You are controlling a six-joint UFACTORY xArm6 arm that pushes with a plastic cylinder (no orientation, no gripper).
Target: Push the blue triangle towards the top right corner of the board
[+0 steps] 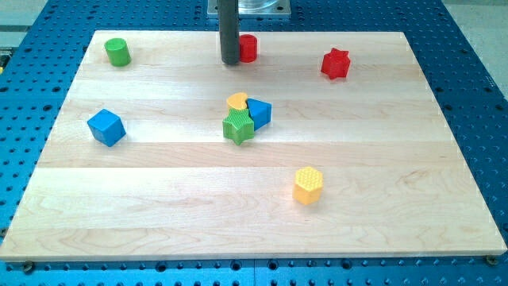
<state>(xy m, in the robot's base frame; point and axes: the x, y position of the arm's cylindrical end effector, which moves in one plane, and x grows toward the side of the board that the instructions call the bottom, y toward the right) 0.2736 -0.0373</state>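
eight blocks: small coloured pieces lie on a pale wooden board [159, 214] set on a blue perforated table [476, 48].
camera view, rod: dark straight rod [229, 28] comes down in front of a metal mount at the view's top centre.
my tip: the rod's lower end [230, 62] rests on the board near its top edge, just left of the red cylinder block [248, 48], touching it or almost so; i cannot tell which.
end effector state: a bare rod with no jaws, holding nothing.
blue triangle: the blue triangular block [260, 113] sits near the board's centre, below and slightly right of my tip, well apart from it.
cluster: the blue triangle touches a yellow heart-shaped block [237, 101] at its upper left and a green star-shaped block [238, 127] at its lower left.
open room: bare wood runs from the blue triangle's right side toward the top right corner; the red star-shaped block [336, 63] stands in that stretch, nearer the top edge.
top left: a green cylinder block [117, 52] stands near the top left corner, close to the top edge.
left side: a blue cube block [106, 127] sits near the left edge, well apart from the cluster.
lower right: a yellow hexagonal block [308, 185] lies below and right of the cluster, with bare wood around it.
bottom edge: no block is near it.
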